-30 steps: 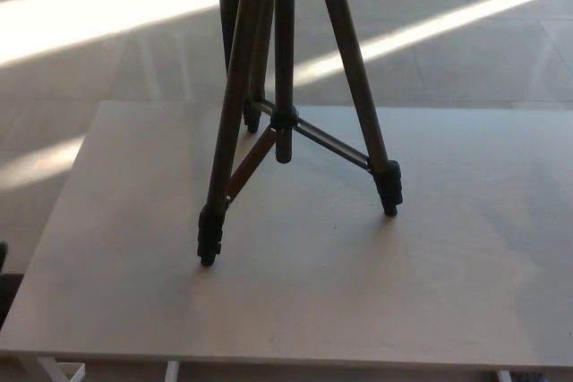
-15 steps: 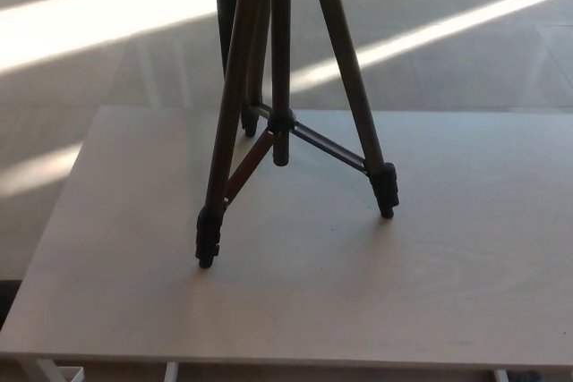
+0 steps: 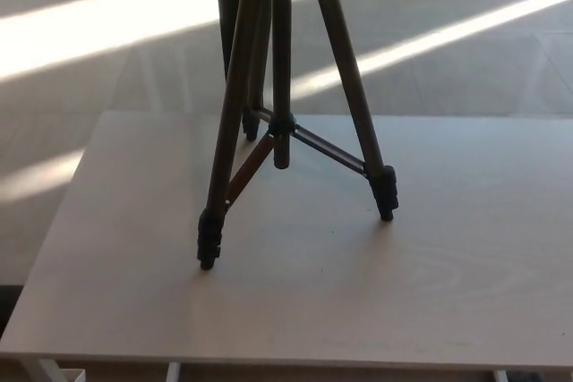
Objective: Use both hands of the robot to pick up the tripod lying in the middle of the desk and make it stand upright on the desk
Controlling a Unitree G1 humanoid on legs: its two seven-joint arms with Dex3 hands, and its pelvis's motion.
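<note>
a slim brown metal tripod with black feet (image 3: 283,123) stands upright on a pale wooden desk (image 3: 430,275), no robot hand in the picture.

around the desk lies a grey tiled floor (image 3: 501,69) crossed by bright slanting bands of sunlight (image 3: 98,29), and nothing on the desk top crowds the tripod. neither the left nor the right hand shows, so i cannot tell whether their fingers are open or closed. the tripod stands left of the desk's middle on three spread legs, one foot near the front left, one to the right, one at the back. thin braces run from a black collar on the short centre column out to the legs. its top is cut off by the upper edge. the desk surface is smooth, matte, faintly grained.
</note>
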